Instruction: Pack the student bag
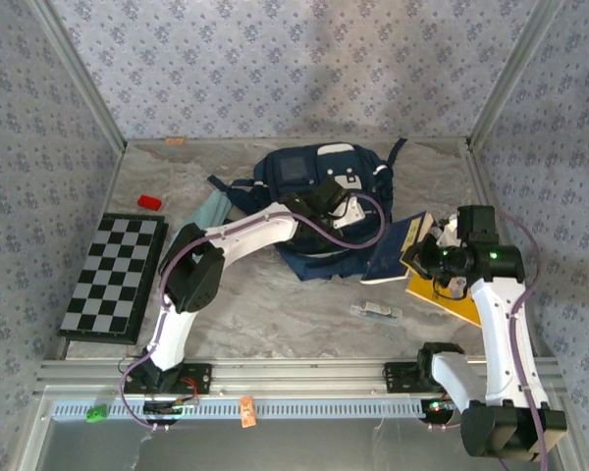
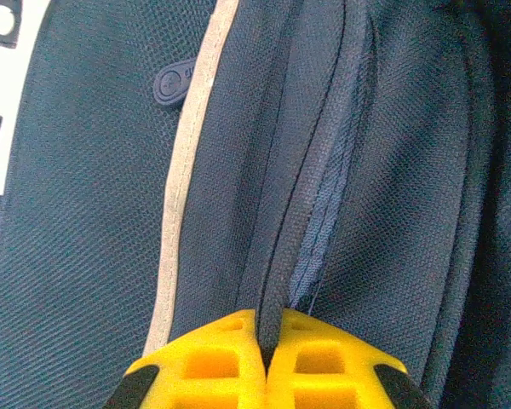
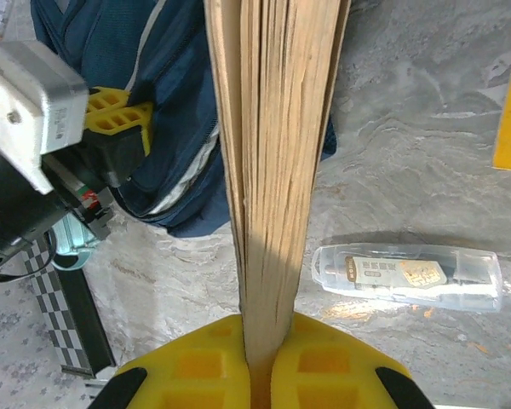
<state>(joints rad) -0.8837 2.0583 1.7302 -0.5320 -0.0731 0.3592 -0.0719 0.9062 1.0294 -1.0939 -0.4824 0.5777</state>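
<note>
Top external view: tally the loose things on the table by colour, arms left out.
Navy blue: 2 (large fabric student bag, thick book)
Yellow: 1 (flat book)
Red: 1 (small block)
Black and white: 1 (flat checkered board)
Teal: 1 (soft fabric piece)
Clear: 1 (long plastic case)
Total: 7

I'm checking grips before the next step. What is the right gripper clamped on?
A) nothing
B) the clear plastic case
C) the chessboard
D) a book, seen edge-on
D: in the right wrist view the right gripper is shut on the book, its page edges rising from between the yellow fingers, while the clear case lies apart from it.
</note>
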